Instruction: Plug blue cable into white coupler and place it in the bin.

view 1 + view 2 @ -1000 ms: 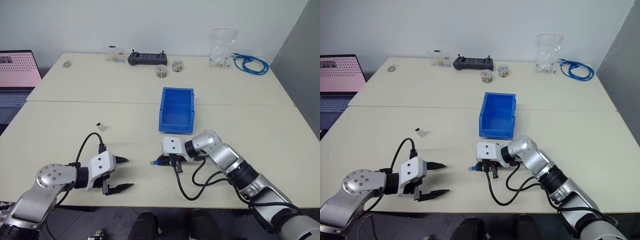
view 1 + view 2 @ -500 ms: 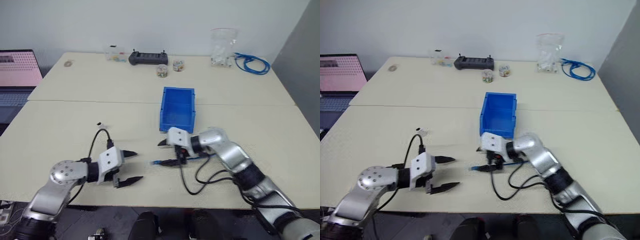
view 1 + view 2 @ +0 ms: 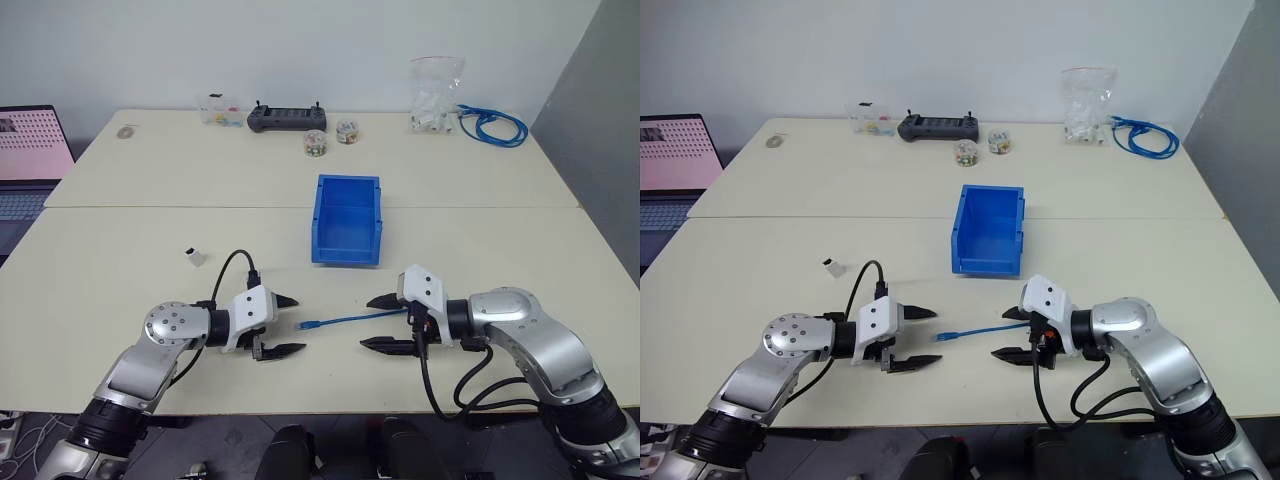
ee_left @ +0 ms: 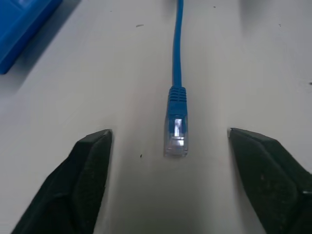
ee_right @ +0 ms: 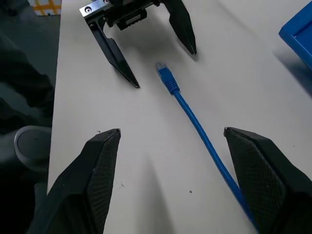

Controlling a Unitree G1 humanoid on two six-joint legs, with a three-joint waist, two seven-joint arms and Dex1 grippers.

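The blue cable (image 3: 345,320) is lying flat on the table (image 3: 500,250), free of both grippers, its clear plug (image 4: 176,138) pointing toward the left gripper (image 3: 290,325). That gripper is facing the plug with its fingers spread wide and holding nothing, the plug sitting on the table between the two tips but just ahead of them. At the cable's other end, the right gripper (image 3: 378,322) is hovering with its fingers parted too, empty, the cable running in between them without being pinched.

So, by my reading, the pickup of the cable is what's in hand; nothing is plugged yet. The next move is calling for the left gripper to slide forward and close on the plug's blue boot.

The white coupler (image 3: 195,257) is sitting alone, well off to the left, apart from the cable and both arms. The bin (image 3: 347,219) is standing beyond the cable, empty as far as I can see.

The coupler is too small to tell which way its socket is facing. The cable's far end is slipping out of sight under the right gripper's body.
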